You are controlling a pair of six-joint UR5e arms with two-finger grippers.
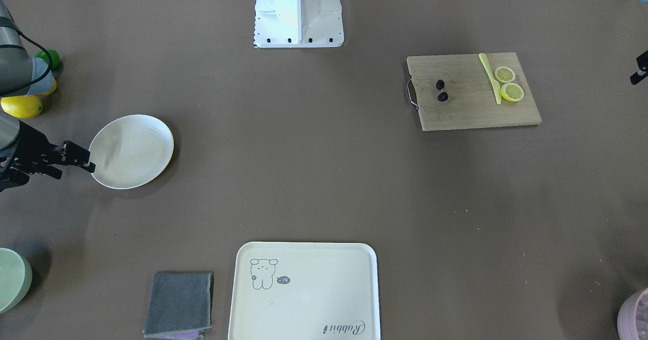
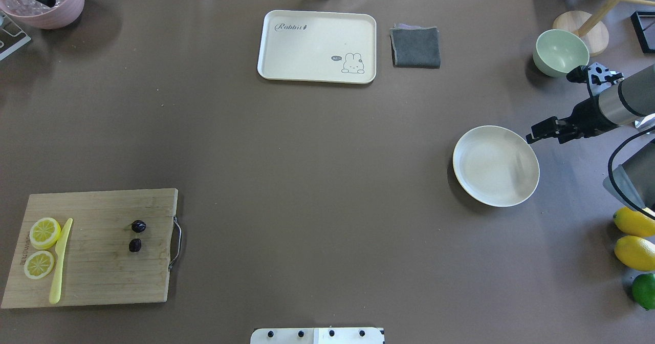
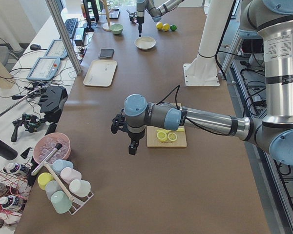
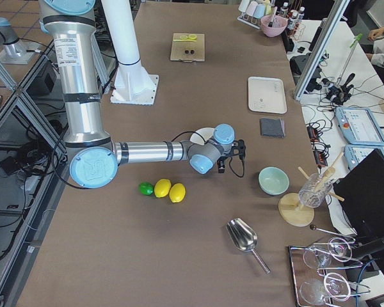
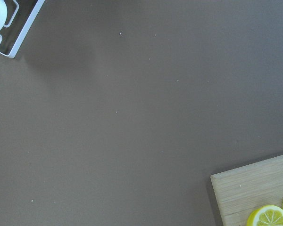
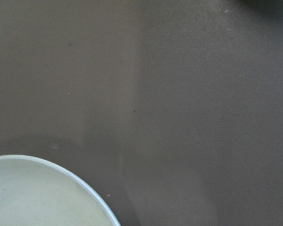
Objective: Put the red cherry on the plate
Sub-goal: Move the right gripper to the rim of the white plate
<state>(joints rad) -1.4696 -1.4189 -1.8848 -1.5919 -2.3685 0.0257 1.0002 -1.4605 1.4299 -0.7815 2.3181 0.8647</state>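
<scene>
Cherries (image 2: 138,226) lie on cutting board (image 2: 102,267), well apart from plate (image 2: 495,166); right gripper (image 2: 532,138) hovers beside plate's rim; left gripper (image 3: 132,148) hangs near board; whether either is clenched, I cannot tell.

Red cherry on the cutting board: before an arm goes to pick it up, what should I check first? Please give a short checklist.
1. The red cherry lies free on the cutting board: ok.
2. The knife and lemon slices lie apart from it: ok.
3. The plate is empty: ok.
4. The left gripper is over the cherry: not ok. Its wrist view shows the board's corner and a lemon slice.
5. The left gripper is open: cannot tell.
6. The right gripper is clear of the plate: cannot tell. It is at the rim.
</scene>
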